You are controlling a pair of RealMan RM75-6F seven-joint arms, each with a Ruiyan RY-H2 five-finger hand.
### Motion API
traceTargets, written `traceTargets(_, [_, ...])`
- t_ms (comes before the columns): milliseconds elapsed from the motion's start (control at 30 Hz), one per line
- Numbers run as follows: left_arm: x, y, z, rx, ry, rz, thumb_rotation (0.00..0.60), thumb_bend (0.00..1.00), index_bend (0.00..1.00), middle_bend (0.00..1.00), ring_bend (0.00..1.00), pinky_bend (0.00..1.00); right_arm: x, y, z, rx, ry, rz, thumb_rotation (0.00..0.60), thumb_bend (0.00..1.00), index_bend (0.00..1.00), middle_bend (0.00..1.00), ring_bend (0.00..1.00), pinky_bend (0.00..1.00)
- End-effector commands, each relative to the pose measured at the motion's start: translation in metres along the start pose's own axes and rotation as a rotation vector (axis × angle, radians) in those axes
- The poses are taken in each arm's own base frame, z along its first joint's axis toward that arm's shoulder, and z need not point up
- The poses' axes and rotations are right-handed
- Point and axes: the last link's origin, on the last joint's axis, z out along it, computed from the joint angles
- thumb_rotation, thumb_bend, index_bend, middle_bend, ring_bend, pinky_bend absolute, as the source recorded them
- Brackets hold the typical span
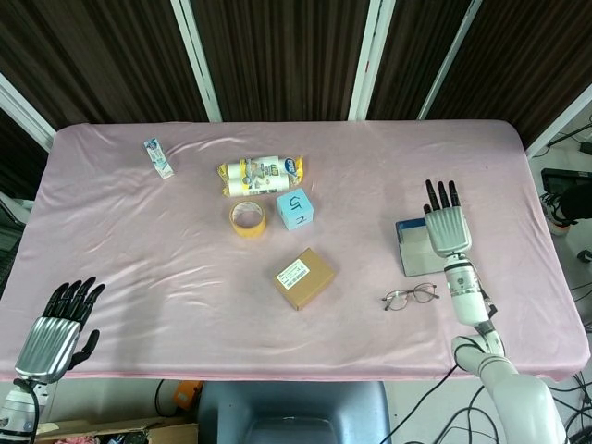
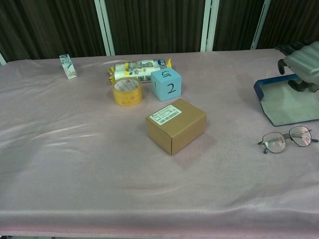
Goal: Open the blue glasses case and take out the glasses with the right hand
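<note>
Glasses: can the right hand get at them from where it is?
Probably yes, once it lets go of the case. The glasses lie bare on the cloth, apart from the case, nothing on or around them. The right hand is holding the case.
</note>
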Motion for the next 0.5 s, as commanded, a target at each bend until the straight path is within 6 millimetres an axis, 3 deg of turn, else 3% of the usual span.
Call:
traceTargets(33, [-0.001, 0.0, 0.001, 0.001, -0.003, 0.002, 0.6, 0.42, 0.0, 0.0, 0.0, 0.08, -0.009, 0.005, 0.005, -0.016, -0.079, 0.056, 0.6, 0.55, 0.3, 0.04, 0.0, 0.0])
traceTargets(233, [-0.002, 0.002, 0.001, -0.004, -0.008, 0.006, 0.6, 0.42, 0.0, 0.0, 0.0, 0.08, -0.011, 0.007, -0.003, 0.047, -0.087, 0.119, 0.6, 0.49, 0.2, 0.01, 0.0, 0.0])
traceTargets(500, [0.0, 0.001, 0.0, 0.002, 0.002, 0.003, 0.6, 0.42, 0.0, 0.0, 0.0, 0.08, 0.021, 0.018, -0.043, 0.22, 0.057, 0.258, 0.6, 0.49, 0.32, 0.0, 0.0, 0.0])
